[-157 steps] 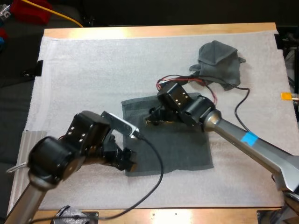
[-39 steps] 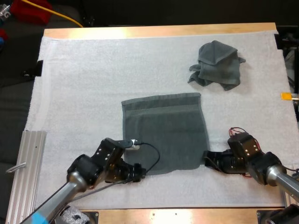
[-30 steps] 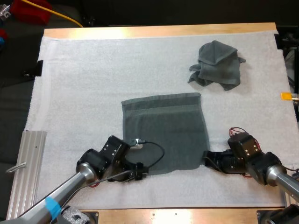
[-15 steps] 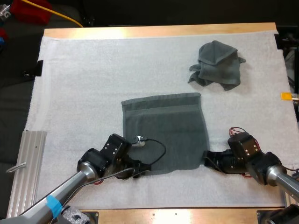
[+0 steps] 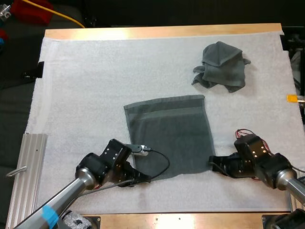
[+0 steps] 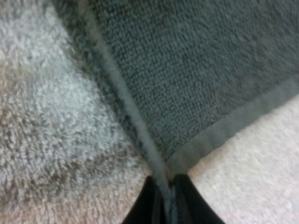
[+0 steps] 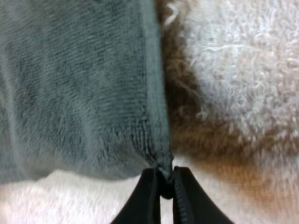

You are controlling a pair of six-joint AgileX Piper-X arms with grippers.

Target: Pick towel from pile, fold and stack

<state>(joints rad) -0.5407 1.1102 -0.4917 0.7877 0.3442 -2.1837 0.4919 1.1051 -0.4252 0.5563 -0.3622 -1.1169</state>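
While the left fingers (image 6: 150,207) gripped the near left corner of the flat towel (image 5: 169,136) and the right fingers (image 7: 148,198) its near right corner, that towel lay spread on the white mat (image 5: 95,76), with the crumpled towel (image 5: 221,67) well apart toward its far right.

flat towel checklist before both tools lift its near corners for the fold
1. Left tool shut on the flat towel's near left corner: ok.
2. Right tool shut on its near right corner: ok.
3. Towel spread flat on the mat: ok.
4. Crumpled towel apart from it, beyond its far edge: ok.
5. How much cloth each tool has pinched: right, only a thin bit at the corner; left, cannot tell.
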